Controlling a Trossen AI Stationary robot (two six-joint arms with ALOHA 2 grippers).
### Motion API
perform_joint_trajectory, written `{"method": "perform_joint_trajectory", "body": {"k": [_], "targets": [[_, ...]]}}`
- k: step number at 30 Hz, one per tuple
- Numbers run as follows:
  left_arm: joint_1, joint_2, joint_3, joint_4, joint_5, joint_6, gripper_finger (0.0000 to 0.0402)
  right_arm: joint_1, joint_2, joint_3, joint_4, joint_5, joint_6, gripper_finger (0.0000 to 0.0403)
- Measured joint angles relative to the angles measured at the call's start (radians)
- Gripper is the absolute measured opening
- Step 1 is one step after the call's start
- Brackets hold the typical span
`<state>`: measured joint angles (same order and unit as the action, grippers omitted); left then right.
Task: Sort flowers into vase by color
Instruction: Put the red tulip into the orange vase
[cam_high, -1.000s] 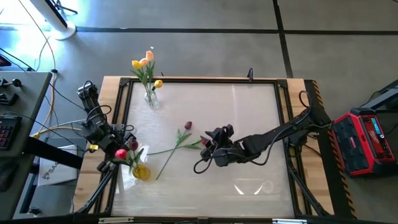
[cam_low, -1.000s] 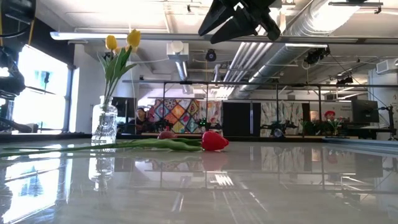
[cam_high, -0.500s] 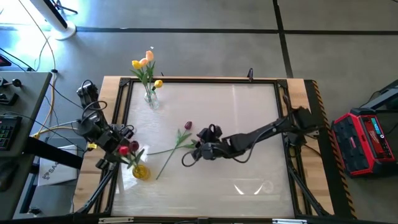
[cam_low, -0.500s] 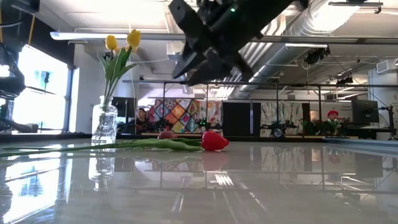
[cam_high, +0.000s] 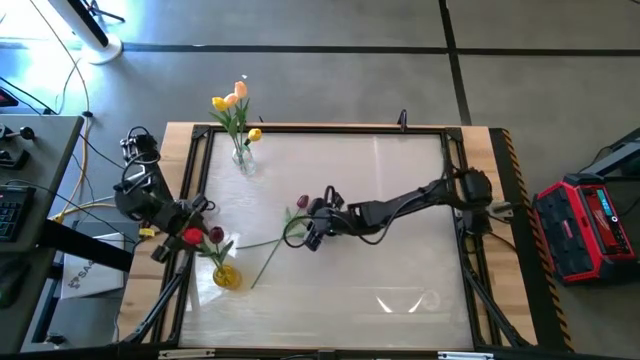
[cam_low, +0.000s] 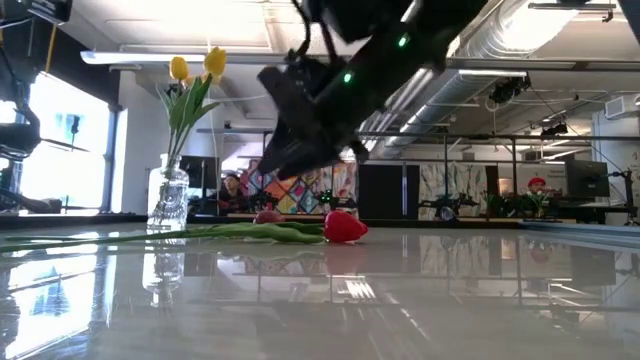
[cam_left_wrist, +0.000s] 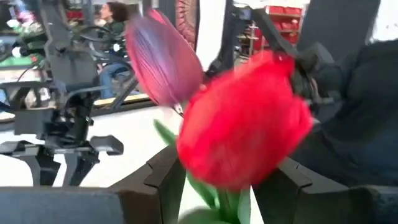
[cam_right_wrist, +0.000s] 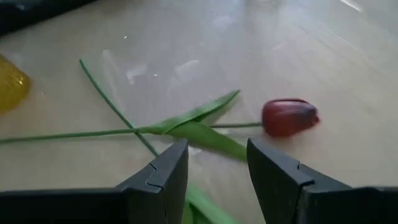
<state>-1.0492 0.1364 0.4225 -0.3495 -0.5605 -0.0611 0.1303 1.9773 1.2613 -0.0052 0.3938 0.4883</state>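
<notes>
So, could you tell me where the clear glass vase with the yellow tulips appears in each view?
High view: the clear glass vase stands near the table's upper-left corner in the picture.
Low view: it stands upright on the left, beyond the lying green stems.
Left wrist view: not in it.
Right wrist view: not in it.
Shared landmark: the lying green stems.

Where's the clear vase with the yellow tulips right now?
In the high view, the clear vase stands at the table's far left corner, well behind the yellow vase.
</notes>
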Motion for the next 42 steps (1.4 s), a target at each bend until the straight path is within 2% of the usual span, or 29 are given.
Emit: {"method": "perform_joint_trajectory", "body": {"k": [6, 10, 14, 17, 33, 37, 42], "targets": [[0.000, 0.000, 0.084, -0.128, -0.079, -0.097, 0.0154, -0.020, 0.059, 0.000, 0.021, -0.093, -0.087, 0.0149], [0.000, 0.000, 0.112, -0.182, -0.099, -0.143, 0.0154, -0.010, 0.057, 0.000, -0.056, -0.077, -0.137, 0.0129], [0.000, 0.000, 0.113, -0.185, -0.099, -0.154, 0.0154, -0.005, 0.048, 0.000, -0.151, -0.070, -0.158, 0.0107], [0.000, 0.000, 0.113, -0.195, -0.107, -0.147, 0.0154, -0.013, 0.049, 0.000, -0.204, -0.105, -0.178, 0.0097], [0.000, 0.001, 0.145, -0.170, -0.181, -0.119, 0.0154, -0.047, 0.063, 0.000, -0.234, -0.167, -0.310, 0.0091], [0.000, 0.001, 0.180, -0.169, -0.186, -0.109, 0.0154, -0.046, 0.065, 0.001, -0.244, -0.170, -0.314, 0.0071], [0.000, 0.001, 0.208, -0.169, -0.185, -0.077, 0.0154, -0.045, 0.065, 0.001, -0.246, -0.189, -0.336, 0.0026]]}}
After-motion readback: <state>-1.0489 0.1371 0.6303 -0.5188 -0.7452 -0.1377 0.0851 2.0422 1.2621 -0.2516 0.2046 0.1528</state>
